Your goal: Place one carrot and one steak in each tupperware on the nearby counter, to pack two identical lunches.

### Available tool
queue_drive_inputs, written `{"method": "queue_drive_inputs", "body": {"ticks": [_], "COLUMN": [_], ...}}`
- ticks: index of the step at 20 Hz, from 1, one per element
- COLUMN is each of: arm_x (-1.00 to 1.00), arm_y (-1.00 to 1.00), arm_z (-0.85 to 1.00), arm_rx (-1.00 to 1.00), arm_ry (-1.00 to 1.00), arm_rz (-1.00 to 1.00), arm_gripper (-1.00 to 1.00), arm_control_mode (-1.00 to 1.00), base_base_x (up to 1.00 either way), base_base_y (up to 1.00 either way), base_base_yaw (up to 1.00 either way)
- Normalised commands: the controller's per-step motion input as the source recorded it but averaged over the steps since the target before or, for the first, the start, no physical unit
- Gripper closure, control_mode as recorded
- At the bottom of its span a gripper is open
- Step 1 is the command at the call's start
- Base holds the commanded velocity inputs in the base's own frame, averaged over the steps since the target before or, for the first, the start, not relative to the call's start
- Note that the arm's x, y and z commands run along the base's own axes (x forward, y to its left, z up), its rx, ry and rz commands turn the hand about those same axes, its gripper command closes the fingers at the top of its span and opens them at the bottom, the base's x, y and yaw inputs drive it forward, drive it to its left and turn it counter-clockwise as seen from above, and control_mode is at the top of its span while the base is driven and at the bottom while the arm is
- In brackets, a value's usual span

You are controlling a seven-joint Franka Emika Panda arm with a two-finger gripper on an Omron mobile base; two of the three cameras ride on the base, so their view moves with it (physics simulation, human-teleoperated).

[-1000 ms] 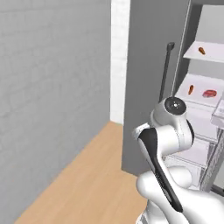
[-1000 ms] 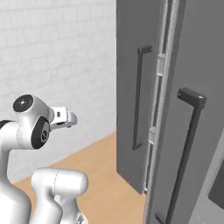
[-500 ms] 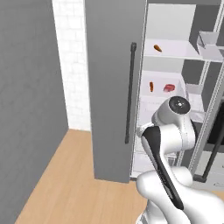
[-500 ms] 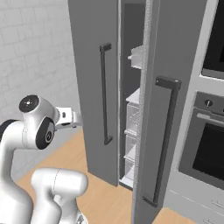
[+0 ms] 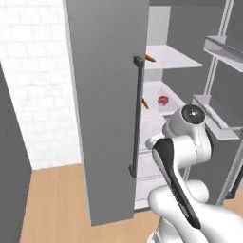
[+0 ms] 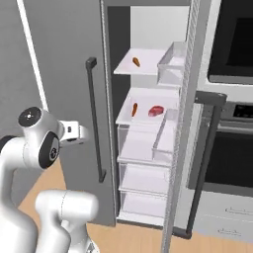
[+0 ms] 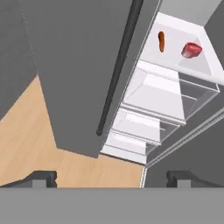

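fridge door [image 5: 107,95]: flat mid grey, with a dark, near-black handle [image 5: 136,116]
fridge shelves [image 6: 148,101]: white, over clear pale drawers [image 6: 143,178]
carrots: bright orange, one on the upper shelf [image 6: 136,62], one on the shelf below [image 6: 134,109]
steak [image 6: 155,110]: red with paler pink patches
wall [image 5: 40,80]: white brick pattern
floor [image 5: 52,209]: light brown, wood-look
oven [image 6: 232,44]: black glass in a pale grey front

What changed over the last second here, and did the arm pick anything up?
The base turned toward the open fridge, so the views shifted; nothing on the shelves moved. Now in view: a carrot on the upper shelf, and another carrot beside a steak on the shelf below. The arm keeps its tucked pose. The gripper stayed open and empty; nothing was grasped or released.
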Motion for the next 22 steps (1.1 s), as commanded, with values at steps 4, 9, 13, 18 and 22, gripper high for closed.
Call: {"method": "queue_drive_inputs", "body": {"ticks": [4,9,13,18,22], "arm_x": [0.00,0.00,0.00,0.00,0.00], "arm_y": [0.00,0.00,0.00,0.00,0.00], "arm_z": [0.00,0.00,0.00,0.00,0.00], "arm_rx": [0.00,0.00,0.00,0.00,0.00], "arm_ry": [0.00,0.00,0.00,0.00,0.00], "arm_rz": [0.00,0.00,0.00,0.00,0.00], "arm_gripper": [-1.00,-1.00,-1.00,-1.00,-1.00], "arm_control_mode": [1.00,1.00,1.00,1.00,1.00], "base_base_x": [0.51,0.02,0.32,0.47,0.69], "base_base_y": [0.28,-0.07,-0.24,-0.07,-0.18], "base_base_yaw": [-0.69,-0.25,-0.17,-0.01,-0.01]}}
